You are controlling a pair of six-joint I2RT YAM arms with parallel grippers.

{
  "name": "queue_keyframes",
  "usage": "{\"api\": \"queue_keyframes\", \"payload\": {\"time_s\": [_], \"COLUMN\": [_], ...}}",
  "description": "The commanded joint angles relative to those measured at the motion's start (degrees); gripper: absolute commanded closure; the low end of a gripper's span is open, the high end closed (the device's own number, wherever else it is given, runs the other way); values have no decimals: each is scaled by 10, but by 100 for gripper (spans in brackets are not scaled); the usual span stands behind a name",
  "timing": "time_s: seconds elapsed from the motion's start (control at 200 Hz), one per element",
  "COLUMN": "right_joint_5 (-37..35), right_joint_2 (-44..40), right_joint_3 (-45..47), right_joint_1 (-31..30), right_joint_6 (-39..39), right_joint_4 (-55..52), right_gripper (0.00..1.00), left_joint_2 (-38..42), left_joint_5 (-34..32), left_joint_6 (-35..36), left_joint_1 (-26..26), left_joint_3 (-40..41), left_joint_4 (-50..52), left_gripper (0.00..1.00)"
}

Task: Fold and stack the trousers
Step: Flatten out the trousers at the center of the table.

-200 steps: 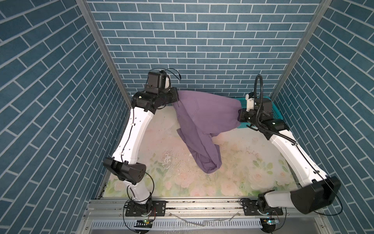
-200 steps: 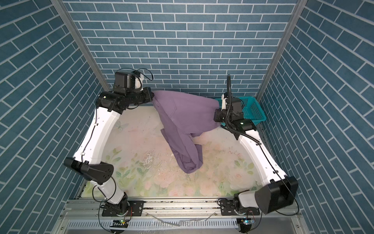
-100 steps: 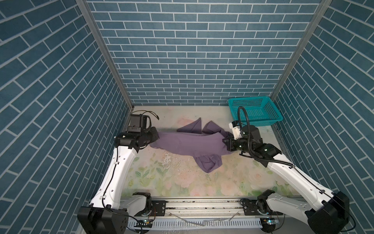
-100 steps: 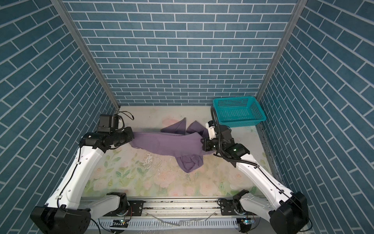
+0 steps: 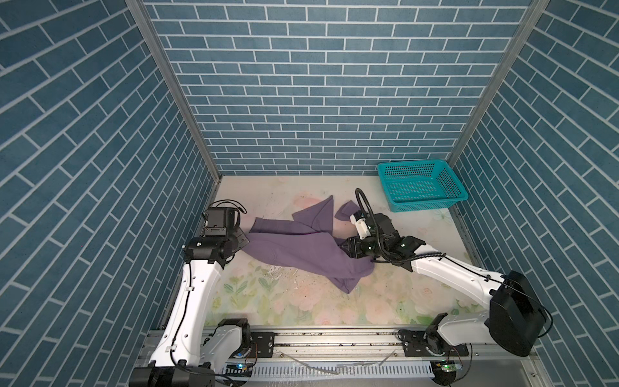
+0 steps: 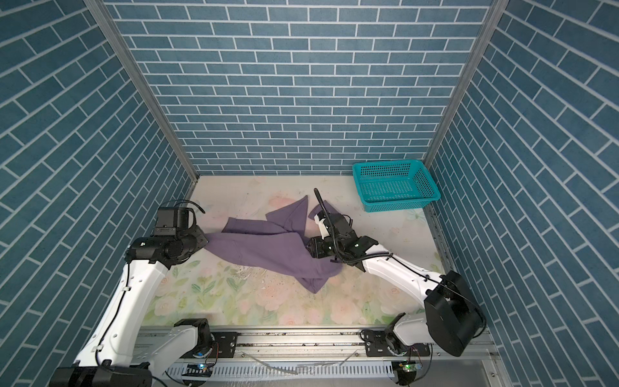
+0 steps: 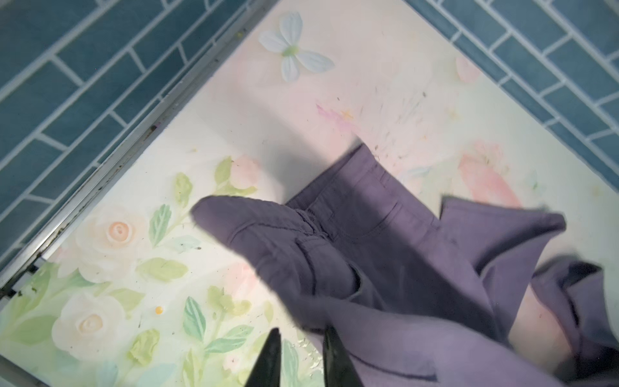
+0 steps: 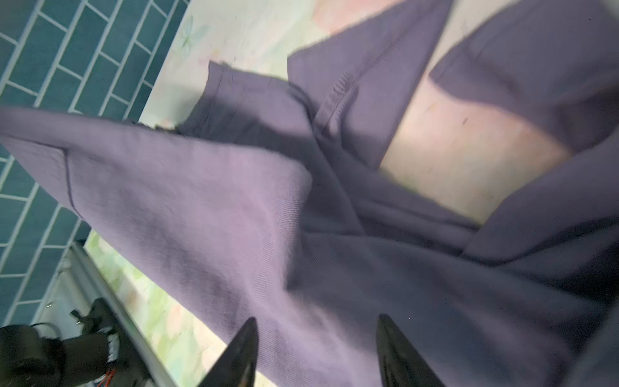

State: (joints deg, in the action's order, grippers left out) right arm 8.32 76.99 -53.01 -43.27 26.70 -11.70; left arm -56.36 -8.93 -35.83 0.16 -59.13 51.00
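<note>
**Trousers on the worktop, both pincers spread**

Working back from your near edge of the floral worktop (image 5: 294, 308): the trousers (image 5: 301, 249) lie crumpled and unfolded mid-worktop between the two arms, with one end trailing toward you. The left pincer (image 7: 301, 336) sits at the cloth's left edge, jaws slightly apart with nothing between them. The right pincer (image 8: 316, 321) is low over the cloth's right side, jaws wider apart and not clamping. In the far right corner is the teal basket (image 5: 428, 204), well apart from the trousers.

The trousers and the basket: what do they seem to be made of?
Trousers: soft woven cloth, perhaps cotton twill, matte; fine diagonal weave, stitched seams, limp folds. Basket: probably moulded plastic, smooth teal; stiff walls with even rows of holes.
</note>
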Motion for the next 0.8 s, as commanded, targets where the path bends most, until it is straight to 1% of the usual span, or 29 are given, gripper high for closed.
{"api": "queue_keyframes", "payload": {"time_s": [0.0,0.035,0.095,0.175,0.225,0.27,0.34,0.395,0.495,0.545,0.57,0.59,0.65,0.725,0.795], "right_joint_5": [-141,-168,-198,-202,-200,-191,-170,-136,-65,-38,-36,-19,-2,19,24], "right_joint_2": [-39,-37,-24,16,50,84,134,170,226,250,262,270,290,309,325], "right_joint_3": [-62,-67,-78,-101,-122,-141,-171,-188,-213,-226,-231,-235,-244,-249,-255], "right_joint_1": [7,10,17,28,33,39,51,65,92,102,104,106,110,112,114], "right_joint_6": [-90,-95,-93,-79,-71,-68,-64,-61,-45,-41,-40,-40,-42,-45,-45], "right_joint_4": [-53,-54,-58,-77,-95,-113,-131,-136,-136,-136,-136,-136,-136,-128,-126], "right_gripper": [37,35,33,33,33,33,33,34,36,37,37,37,38,38,38], "left_joint_2": [57,80,118,146,142,128,82,36,-44,-76,-91,-103,-142,-197,-255], "left_joint_5": [-86,-90,-84,-83,-75,-54,-8,27,61,67,68,68,63,50,36], "left_joint_6": [-14,-21,-25,-30,-32,-34,-23,-14,-12,-16,-18,-20,-23,-22,-14], "left_joint_1": [5,5,5,5,5,5,5,5,1,-3,-7,-9,-22,-47,-72], "left_joint_3": [16,27,50,70,77,79,79,72,55,51,48,45,30,0,-34], "left_joint_4": [16,8,-16,-34,-38,-42,-62,-78,-108,-133,-145,-155,-175,-189,-192], "left_gripper": [69,65,52,47,45,42,36,32,27,24,23,23,20,19,19]}}
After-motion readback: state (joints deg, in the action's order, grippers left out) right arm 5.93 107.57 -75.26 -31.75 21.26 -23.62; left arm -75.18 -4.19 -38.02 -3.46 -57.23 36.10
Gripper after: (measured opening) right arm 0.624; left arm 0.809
